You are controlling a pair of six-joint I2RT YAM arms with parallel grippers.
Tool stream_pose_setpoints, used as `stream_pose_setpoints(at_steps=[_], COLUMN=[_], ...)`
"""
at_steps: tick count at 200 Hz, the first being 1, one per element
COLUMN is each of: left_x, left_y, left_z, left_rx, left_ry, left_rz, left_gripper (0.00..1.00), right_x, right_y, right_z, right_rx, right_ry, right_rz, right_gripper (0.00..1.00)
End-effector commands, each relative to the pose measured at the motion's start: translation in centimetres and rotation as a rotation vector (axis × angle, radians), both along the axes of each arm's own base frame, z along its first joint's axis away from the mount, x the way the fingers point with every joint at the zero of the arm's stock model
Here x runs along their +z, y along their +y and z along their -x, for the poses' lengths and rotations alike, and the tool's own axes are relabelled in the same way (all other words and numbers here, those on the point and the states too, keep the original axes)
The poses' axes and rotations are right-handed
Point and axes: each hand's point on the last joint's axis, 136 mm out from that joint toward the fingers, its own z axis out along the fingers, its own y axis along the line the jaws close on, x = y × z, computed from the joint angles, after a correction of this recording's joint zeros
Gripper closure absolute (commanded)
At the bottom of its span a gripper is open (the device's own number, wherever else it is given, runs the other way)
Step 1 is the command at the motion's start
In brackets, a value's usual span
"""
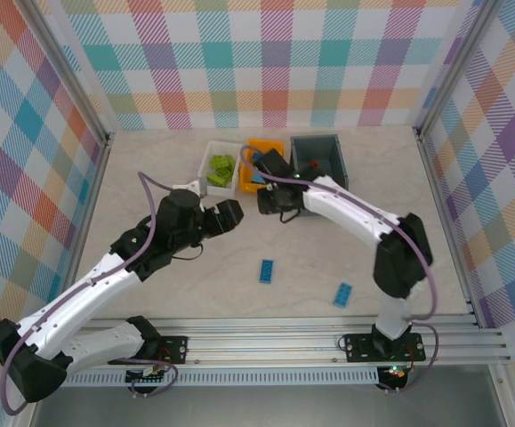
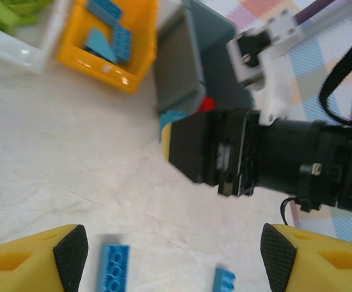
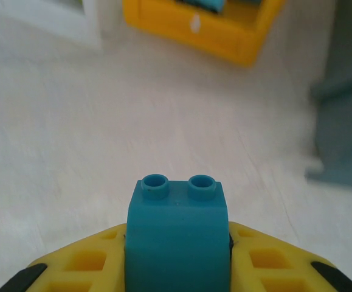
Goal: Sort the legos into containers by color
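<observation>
While right gripper (image 3: 179, 271) clenched on blue studded plastic brick (image 3: 179, 240), left gripper (image 2: 176, 255) agape; blue bricks (image 2: 106, 30) in orange plastic bin (image 2: 112, 72), lime bricks (image 1: 221, 169) in white tray (image 1: 211, 148).

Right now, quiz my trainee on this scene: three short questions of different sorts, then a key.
1. True or false: the right gripper is shut on a blue brick.
2. Which colour of bricks lies in the white tray? A red, B lime green, C blue.
3. How many loose blue bricks lie on the table in the top view?
Key: 1 true; 2 B; 3 two.
</observation>
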Motion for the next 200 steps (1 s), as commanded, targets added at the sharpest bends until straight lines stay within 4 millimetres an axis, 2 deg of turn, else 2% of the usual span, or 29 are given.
stream_pose_setpoints(at_steps=[1,12,43,80,95,114,132,150,173,200], left_x=[-1.2,-2.0,-4.7,-6.5,-7.2,-8.3,-9.9,-11.5,-13.3,-15.4], left_y=[0.7,0.8,0.8,1.1,1.2,1.0,0.4,-0.5,-1.8,-3.3], left_z=[-0.3,-0.5,-0.1,0.5,0.8,1.3,1.9,2.8,3.6,4.4], left_rx=[0.002,0.006,-0.004,-0.009,-0.018,-0.040,-0.071,-0.111,-0.154,-0.201], left_ry=[0.079,0.094,0.149,0.174,0.186,0.209,0.237,0.261,0.283,0.296], left_rz=[0.012,-0.003,-0.034,-0.054,-0.068,-0.101,-0.138,-0.183,-0.248,-0.341], left_gripper=[0.23,0.24,0.25,0.25,0.26,0.27,0.28,0.31,0.32,0.29], right_x=[-0.7,-0.9,-1.7,-3.3,-3.8,-3.5,-1.9,0.5,4.8,8.9], right_y=[0.1,0.6,1.1,1.6,2.0,2.8,3.2,3.7,4.0,2.3], right_z=[-4.1,-6.5,-11.6,-15.5,-16.5,-16.9,-16.8,-16.3,-14.9,-12.3], right_rx=[-0.047,-0.065,-0.076,-0.059,-0.040,-0.007,0.006,0.026,0.040,-0.011], right_ry=[-0.010,-0.013,-0.039,-0.045,-0.053,-0.073,-0.097,-0.131,-0.196,-0.223], right_rz=[0.052,0.045,0.026,-0.014,-0.039,-0.064,-0.084,-0.103,-0.109,-0.126], right_gripper=[0.72,0.73,0.73,0.71,0.65,0.51,0.44,0.44,0.45,0.46])
